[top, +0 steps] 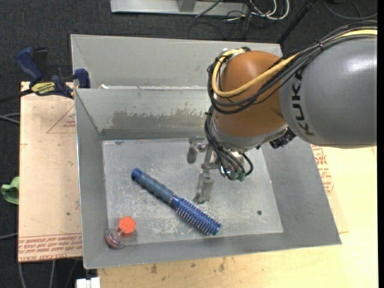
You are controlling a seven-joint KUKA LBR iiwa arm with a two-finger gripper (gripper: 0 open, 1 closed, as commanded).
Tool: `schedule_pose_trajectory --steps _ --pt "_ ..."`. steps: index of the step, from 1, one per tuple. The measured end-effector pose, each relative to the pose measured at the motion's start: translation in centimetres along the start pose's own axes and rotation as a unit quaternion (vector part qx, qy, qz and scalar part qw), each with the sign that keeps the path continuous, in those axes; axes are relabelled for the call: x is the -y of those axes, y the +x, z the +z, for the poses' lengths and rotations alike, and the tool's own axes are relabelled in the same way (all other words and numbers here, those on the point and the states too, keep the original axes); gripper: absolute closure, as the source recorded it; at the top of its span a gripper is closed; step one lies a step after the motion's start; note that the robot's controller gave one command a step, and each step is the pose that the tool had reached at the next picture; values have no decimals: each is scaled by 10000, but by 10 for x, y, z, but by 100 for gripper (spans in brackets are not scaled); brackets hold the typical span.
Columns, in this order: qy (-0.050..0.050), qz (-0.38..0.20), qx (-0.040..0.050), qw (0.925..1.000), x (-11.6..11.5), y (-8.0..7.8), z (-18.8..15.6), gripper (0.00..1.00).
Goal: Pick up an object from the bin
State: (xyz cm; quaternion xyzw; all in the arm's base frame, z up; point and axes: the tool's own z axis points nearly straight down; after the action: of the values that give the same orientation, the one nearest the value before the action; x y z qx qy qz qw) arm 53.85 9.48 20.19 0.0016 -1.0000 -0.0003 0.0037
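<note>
**Item 1, bin (89, 161).** Grey metal with sloped walls and a scuffed floor. We count two loose things in it.

**Item 2, hairbrush (174, 201).** Blue, lying flat and slantwise on the floor in the near half of the bin. The handle points far left and the bristled head points near right.

**Item 3, small clear bottle with an orange cap (120, 230).** It lies in the near left corner, well apart from the hairbrush. We cannot tell its kind for certain.

**Item 4, gripper (198, 179).** It hangs below the arm's orange wrist cover (246, 95), right of the bin's middle and low over the floor. Its two fingers stand apart with nothing between them, so we log it as spread and empty. The nearer finger's tip is just beside the hairbrush, on the far side of the spot where handle meets head. We cannot tell whether it touches.

**Step in hand.** We judge this to be the positioning before a grasp. Nothing is lifted yet.

**Next move.** The hairbrush is the nearest candidate. In our judgement, the gripper would have to shift slightly nearward until its fingers straddle the slim neck across its width. It would then need to settle, close firmly and lift without letting the brush roll.
</note>
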Motion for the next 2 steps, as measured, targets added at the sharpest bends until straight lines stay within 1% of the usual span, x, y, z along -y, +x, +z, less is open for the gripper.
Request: schedule_pose_trajectory --steps 1,2 --pt "-14 1092 58 9940 -9 56 133 0" --pt "-10 1099 40 9939 -9 56 131 100"
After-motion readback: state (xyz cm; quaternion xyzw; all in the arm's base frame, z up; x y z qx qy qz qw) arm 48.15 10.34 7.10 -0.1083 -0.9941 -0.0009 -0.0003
